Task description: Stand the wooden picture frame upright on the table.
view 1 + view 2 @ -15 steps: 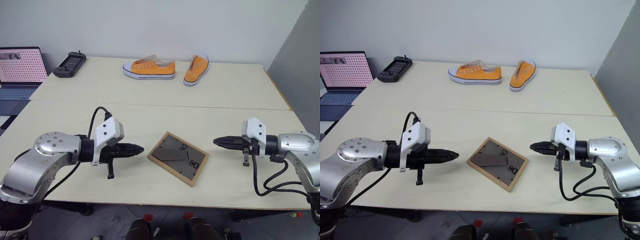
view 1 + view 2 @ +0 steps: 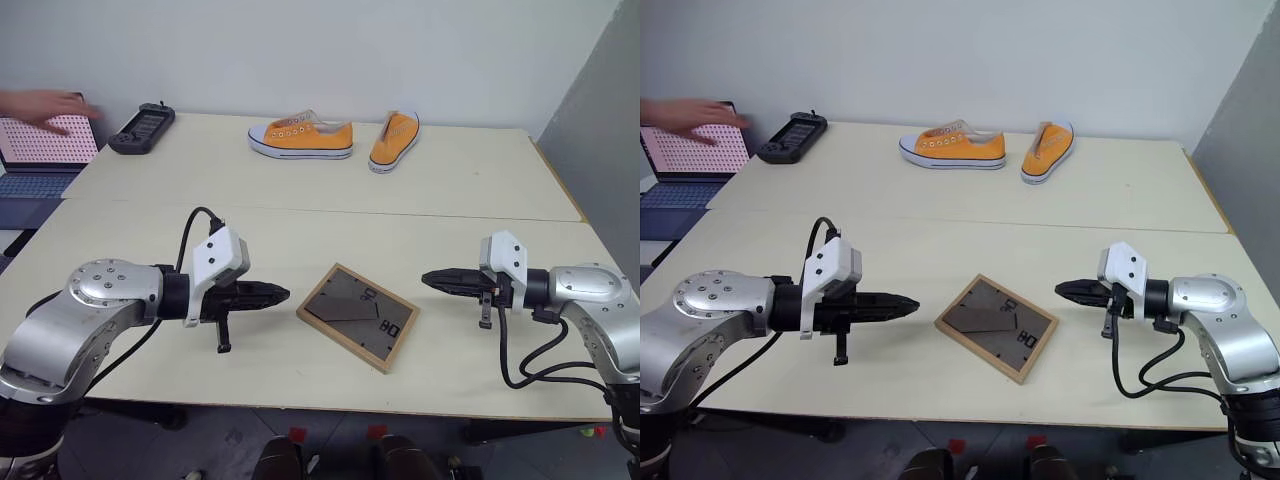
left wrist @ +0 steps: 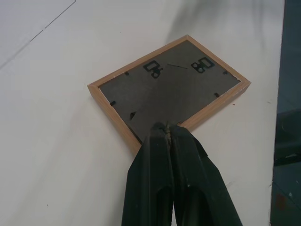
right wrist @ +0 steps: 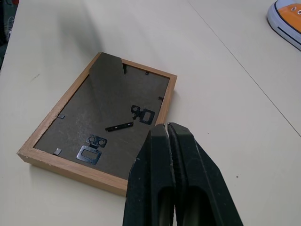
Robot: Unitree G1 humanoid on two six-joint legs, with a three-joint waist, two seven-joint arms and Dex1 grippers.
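Since half a second ago, a person's hand (image 2: pixel 45 105) has reached in over the laptop (image 2: pixel 680 160) at the far left; both arms have barely shifted. Wooden picture frame (image 2: pixel 357 316) lies face down on the near slab of the worktop (image 2: pixel 300 240), back board up, stand folded flat. Left gripper (image 2: pixel 272 295) and right gripper (image 2: pixel 1068 291) hover on either side of it, apart from it, fingers pressed together on nothing.

Risks for you:
- Closed fingers nudge the flat frame, so it slides toward the near edge, which is close.
- Stand stays folded, so the frame topples once lifted.
- Thin rim offers little to pinch.
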